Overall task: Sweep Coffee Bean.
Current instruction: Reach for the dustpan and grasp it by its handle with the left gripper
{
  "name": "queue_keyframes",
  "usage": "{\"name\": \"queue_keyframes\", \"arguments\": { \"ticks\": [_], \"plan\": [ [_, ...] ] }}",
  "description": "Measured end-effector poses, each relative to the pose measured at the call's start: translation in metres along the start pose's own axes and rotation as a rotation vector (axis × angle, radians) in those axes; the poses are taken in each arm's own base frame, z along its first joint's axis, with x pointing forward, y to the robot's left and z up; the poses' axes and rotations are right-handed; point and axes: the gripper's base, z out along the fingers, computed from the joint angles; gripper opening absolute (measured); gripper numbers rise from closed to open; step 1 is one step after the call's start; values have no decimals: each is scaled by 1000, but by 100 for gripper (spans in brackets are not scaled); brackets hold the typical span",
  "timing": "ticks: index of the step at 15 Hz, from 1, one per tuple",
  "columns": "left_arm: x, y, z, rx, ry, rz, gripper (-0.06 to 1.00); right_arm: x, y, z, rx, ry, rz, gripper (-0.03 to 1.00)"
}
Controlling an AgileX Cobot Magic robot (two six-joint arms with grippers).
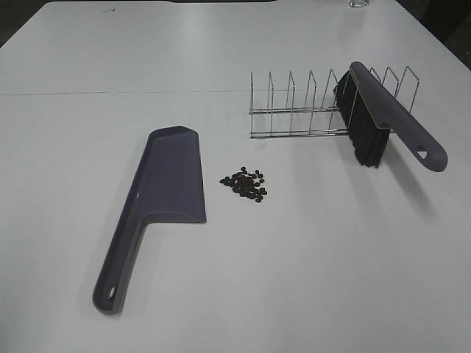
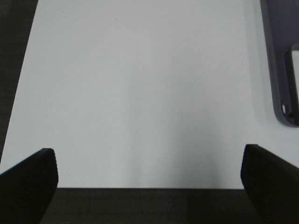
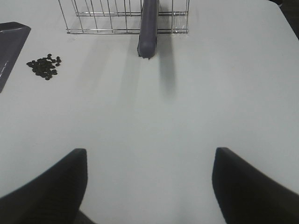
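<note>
A small pile of coffee beans (image 1: pixel 244 184) lies on the white table, just right of the purple-grey dustpan (image 1: pixel 158 202), which lies flat with its handle toward the near edge. The brush (image 1: pixel 383 121) leans on a wire rack (image 1: pixel 302 110), black bristles down and handle sticking out to the right. Neither gripper shows in the high view. My left gripper (image 2: pixel 148 154) is wide open over bare table, with the dustpan handle end (image 2: pixel 285 56) off to one side. My right gripper (image 3: pixel 150 153) is open and holds nothing; ahead of it are the brush handle (image 3: pixel 148 28) and the beans (image 3: pixel 44 66).
The wire rack (image 3: pixel 117 18) stands behind the beans at the back right. A glass (image 1: pixel 358 3) sits at the table's far edge. The table's near edge (image 2: pixel 140 189) runs just under the left gripper.
</note>
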Motion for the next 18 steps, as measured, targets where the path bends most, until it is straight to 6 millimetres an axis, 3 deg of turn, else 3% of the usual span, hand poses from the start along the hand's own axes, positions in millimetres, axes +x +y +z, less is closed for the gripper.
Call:
{"name": "queue_keyframes", "arguments": {
  "ticks": [2,3,4,6,12,17,18],
  "plan": [
    [-30,0,20,-2,158,8,99,0,0,0,0,0,0,66],
    [-34,0,25,-1,191,8,99,0,0,0,0,0,0,66],
    [-52,-2,51,24,328,1,99,0,0,0,0,0,0,66],
    [-59,-7,72,69,431,-24,99,0,0,0,0,0,0,66],
    [-72,-28,104,103,431,-25,99,0,0,0,0,0,0,66],
    [-92,-92,173,72,582,41,98,0,0,0,0,0,0,66],
    [-99,-114,194,70,605,72,98,0,0,0,0,0,0,66]
  ]
}}
